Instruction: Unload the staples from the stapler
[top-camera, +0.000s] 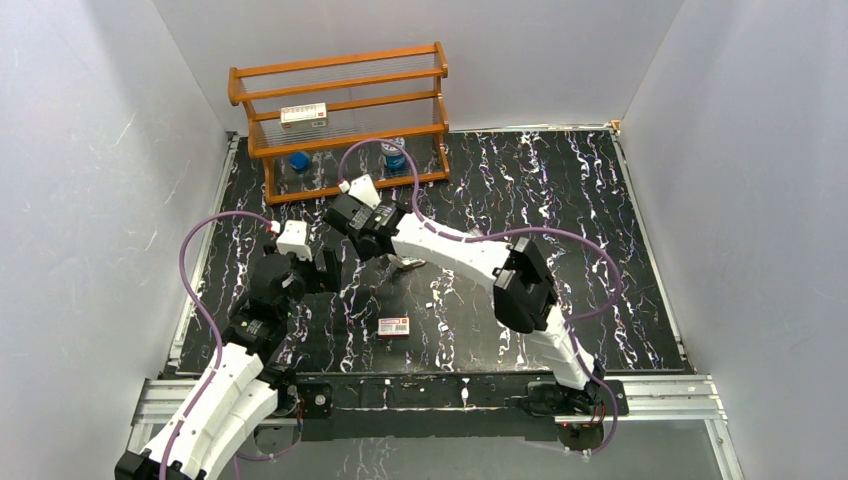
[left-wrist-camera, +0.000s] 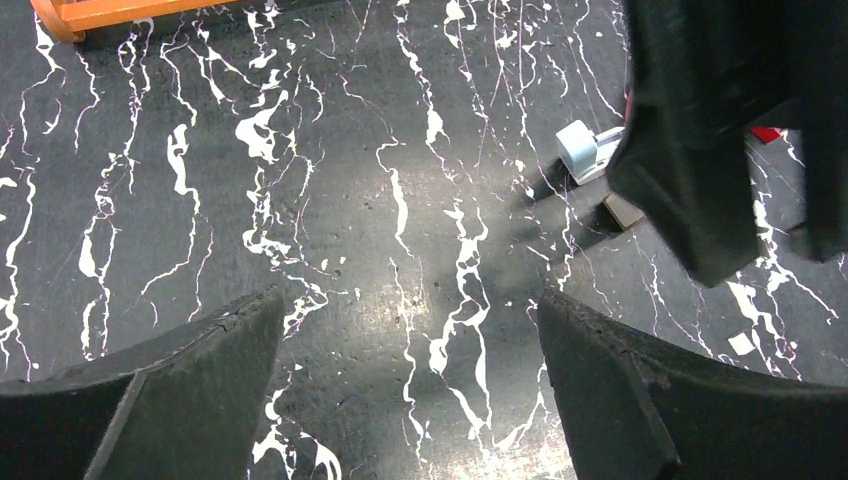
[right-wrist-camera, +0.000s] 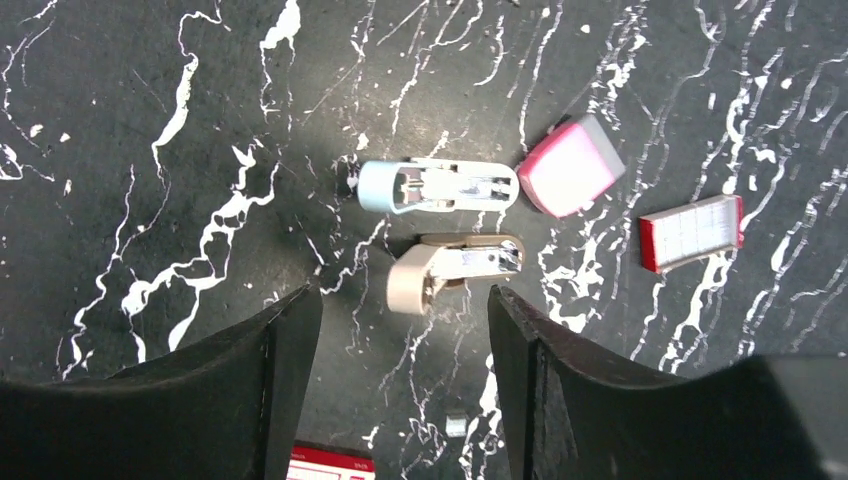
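The light-blue stapler (right-wrist-camera: 435, 187) lies flat on the black marble table, its silvery inner parts facing up. It shows partly in the left wrist view (left-wrist-camera: 577, 150) and is mostly hidden under the right arm in the top view. My right gripper (right-wrist-camera: 400, 300) is open and empty above the table, its fingertips just short of the stapler; it also shows in the top view (top-camera: 380, 240). My left gripper (left-wrist-camera: 408, 300) is open and empty over bare table left of the stapler, and shows in the top view (top-camera: 328, 272).
A beige stapler-like piece (right-wrist-camera: 450, 268) lies beside the stapler. A pink block (right-wrist-camera: 570, 165) and a white box with a red label (right-wrist-camera: 692, 232) lie nearby, another such box (top-camera: 394, 326) nearer the front. An orange rack (top-camera: 340, 110) stands at the back.
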